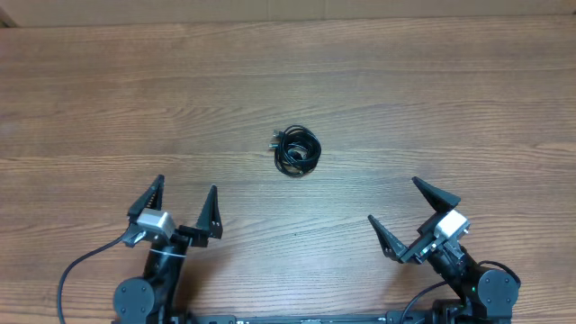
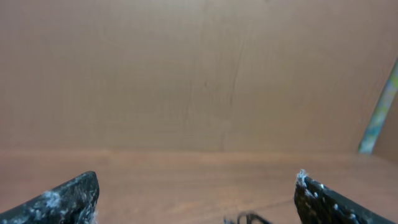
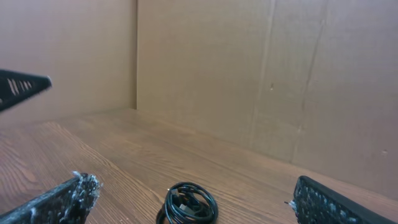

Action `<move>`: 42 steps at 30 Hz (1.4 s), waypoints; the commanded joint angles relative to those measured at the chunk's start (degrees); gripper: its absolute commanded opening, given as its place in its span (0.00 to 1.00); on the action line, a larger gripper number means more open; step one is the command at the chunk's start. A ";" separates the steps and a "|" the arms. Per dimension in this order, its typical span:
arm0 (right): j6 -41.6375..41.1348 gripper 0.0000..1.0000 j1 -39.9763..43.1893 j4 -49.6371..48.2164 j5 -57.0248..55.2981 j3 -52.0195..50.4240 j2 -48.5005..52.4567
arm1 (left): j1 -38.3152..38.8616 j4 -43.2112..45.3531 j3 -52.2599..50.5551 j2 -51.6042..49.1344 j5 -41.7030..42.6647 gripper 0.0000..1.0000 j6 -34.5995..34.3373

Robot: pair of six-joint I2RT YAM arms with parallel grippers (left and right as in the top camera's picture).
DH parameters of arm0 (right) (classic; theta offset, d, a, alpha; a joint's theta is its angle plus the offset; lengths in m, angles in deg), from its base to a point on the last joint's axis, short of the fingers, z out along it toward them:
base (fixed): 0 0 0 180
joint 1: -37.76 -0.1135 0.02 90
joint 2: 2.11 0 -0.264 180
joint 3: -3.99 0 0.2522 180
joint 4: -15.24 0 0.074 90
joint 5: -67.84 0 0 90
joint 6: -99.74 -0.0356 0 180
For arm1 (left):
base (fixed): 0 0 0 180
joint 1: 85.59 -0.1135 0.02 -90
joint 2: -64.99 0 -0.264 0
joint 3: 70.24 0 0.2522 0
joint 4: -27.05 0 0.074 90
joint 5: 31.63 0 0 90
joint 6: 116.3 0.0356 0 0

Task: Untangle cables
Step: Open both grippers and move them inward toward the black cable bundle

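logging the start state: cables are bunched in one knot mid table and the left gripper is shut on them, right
No. The left gripper is open and holds nothing, and it is well apart from the cables, as the overhead view shows. The rest holds: the cables lie bunched in one knot.

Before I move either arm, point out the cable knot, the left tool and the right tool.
cable knot [image 1: 297, 151], overhead view, centre of the black coil.
left tool [image 1: 186, 184], overhead view, midway between its open fingertips.
right tool [image 1: 391, 199], overhead view, midway between its open fingertips.
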 commanded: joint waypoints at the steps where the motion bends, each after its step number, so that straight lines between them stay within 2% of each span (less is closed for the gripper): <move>1: 0.09 1.00 0.17 -0.37 -1.86 1.51 -0.66 | -0.20 -3.26 6.71 0.50 0.07 1.00 6.27; 11: 0.37 1.00 0.15 2.19 -4.24 5.55 -0.44 | -0.24 -8.61 13.31 -0.11 -0.26 1.00 7.61; 17: 0.57 1.00 0.17 8.04 -6.93 8.48 -0.20 | -0.24 -8.74 15.15 -4.17 -0.79 0.99 7.74; 28: 1.68 1.00 0.15 9.90 -7.19 12.37 0.94 | -0.24 -11.10 21.53 -11.13 -0.79 1.00 7.76; 33: 7.61 1.00 0.17 17.70 -9.46 18.78 4.63 | -0.24 -17.44 28.55 -16.79 -0.70 1.00 9.94; 38: 8.17 1.00 0.17 25.18 -12.15 26.23 10.80 | -0.24 -23.41 35.41 -23.26 -0.70 0.99 12.24; 42: 8.50 1.00 0.15 29.14 -12.13 31.85 17.35 | -0.24 -25.05 39.15 -27.91 3.61 0.99 12.26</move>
